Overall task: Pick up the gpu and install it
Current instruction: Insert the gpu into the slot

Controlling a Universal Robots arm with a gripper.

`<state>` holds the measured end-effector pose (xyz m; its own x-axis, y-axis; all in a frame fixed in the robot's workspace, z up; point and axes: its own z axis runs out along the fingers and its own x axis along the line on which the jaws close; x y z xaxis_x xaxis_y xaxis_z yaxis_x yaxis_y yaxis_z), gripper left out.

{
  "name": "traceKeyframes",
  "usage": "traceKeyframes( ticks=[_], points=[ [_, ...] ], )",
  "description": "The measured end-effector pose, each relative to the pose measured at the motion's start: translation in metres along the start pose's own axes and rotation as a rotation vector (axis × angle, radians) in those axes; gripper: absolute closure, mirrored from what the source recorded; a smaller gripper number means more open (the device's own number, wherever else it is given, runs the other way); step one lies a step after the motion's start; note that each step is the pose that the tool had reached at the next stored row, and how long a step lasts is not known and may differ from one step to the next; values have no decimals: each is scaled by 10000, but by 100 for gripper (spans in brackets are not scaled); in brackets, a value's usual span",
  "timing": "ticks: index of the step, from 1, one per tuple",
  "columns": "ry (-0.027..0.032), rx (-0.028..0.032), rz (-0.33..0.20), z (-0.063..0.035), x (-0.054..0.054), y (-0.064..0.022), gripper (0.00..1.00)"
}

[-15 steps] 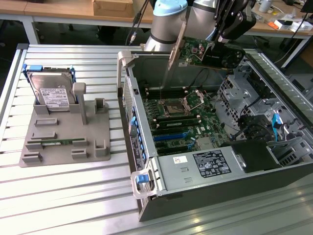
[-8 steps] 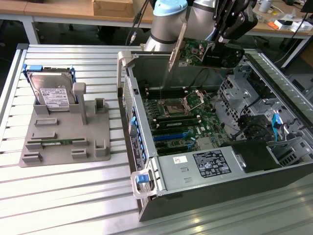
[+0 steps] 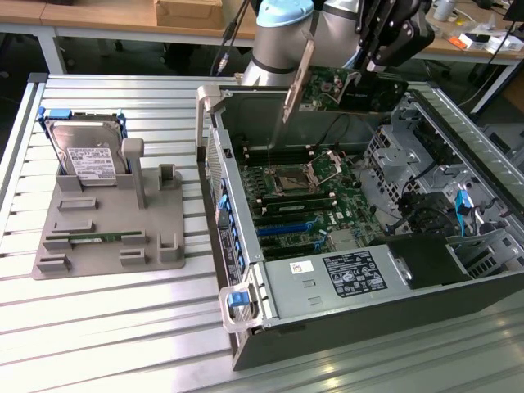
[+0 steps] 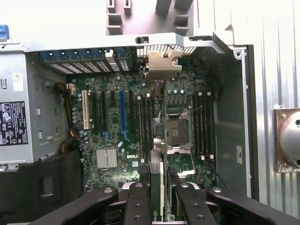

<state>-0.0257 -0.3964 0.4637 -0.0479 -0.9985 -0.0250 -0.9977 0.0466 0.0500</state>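
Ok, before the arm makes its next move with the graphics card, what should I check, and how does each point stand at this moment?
1. Grip: the jaws are closed on the graphics card. Ok.
2. Card raised above the open computer case: ok.
3. Blue slot inside the case is empty: ok.
4. Card lined up with a slot: cannot tell.
5. Silver bracket of the card clear of the case's far wall: cannot tell, as they overlap in the exterior view.
6. Hard drive standing in its grey holder, apart from the case: ok.
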Motion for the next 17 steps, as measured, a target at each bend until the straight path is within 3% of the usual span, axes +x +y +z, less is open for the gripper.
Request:
traceKeyframes(
  ticks=[17],
  points=[
    [57, -29, -1141, 13, 0, -1, 74]
  ],
)
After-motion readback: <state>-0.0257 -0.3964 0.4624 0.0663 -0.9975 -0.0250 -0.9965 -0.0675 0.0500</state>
